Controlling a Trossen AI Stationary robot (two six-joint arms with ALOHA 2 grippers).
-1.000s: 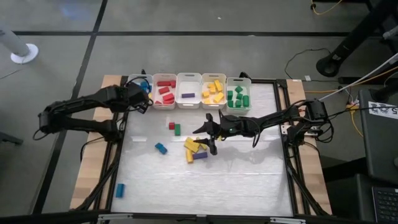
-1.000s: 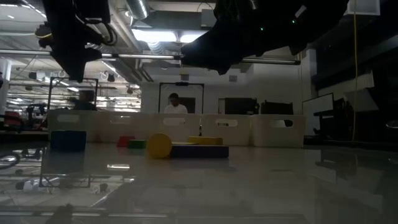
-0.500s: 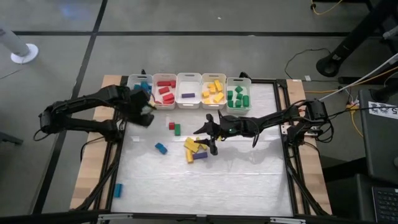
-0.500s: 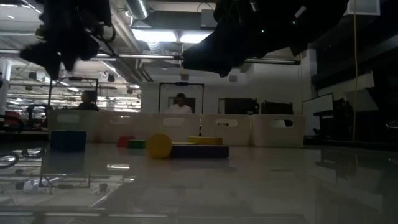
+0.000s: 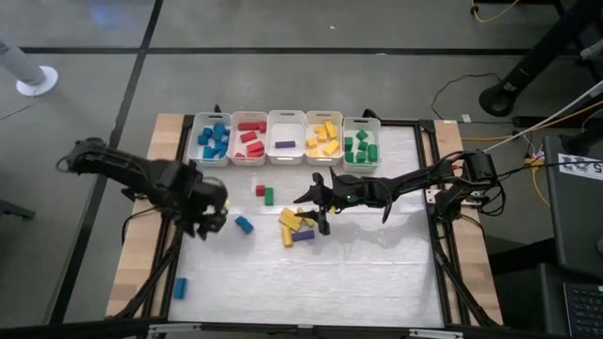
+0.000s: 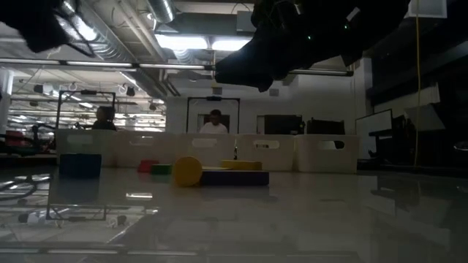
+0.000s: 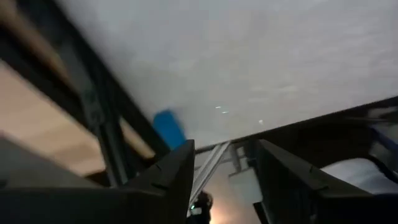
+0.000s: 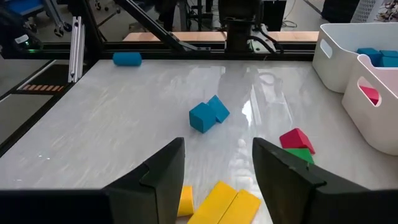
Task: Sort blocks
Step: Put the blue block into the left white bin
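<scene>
Loose blocks lie on the white table: a yellow and purple heap, two touching blue blocks, a red one against a green one, and a lone blue block near the front left. My right gripper hangs open above the heap, its fingers either side of the yellow blocks below. My left gripper is open and tipped downward left of the blue pair, with nothing between its fingers.
Five white bins line the far edge: blue, red, one with a purple block, yellow, green. A black frame borders the table. People show in the room beyond.
My left gripper has swung away from the blue bin toward the table's near edge, turning about as it went, and now hangs beside the blue pair. The blue bin shows uncovered.
</scene>
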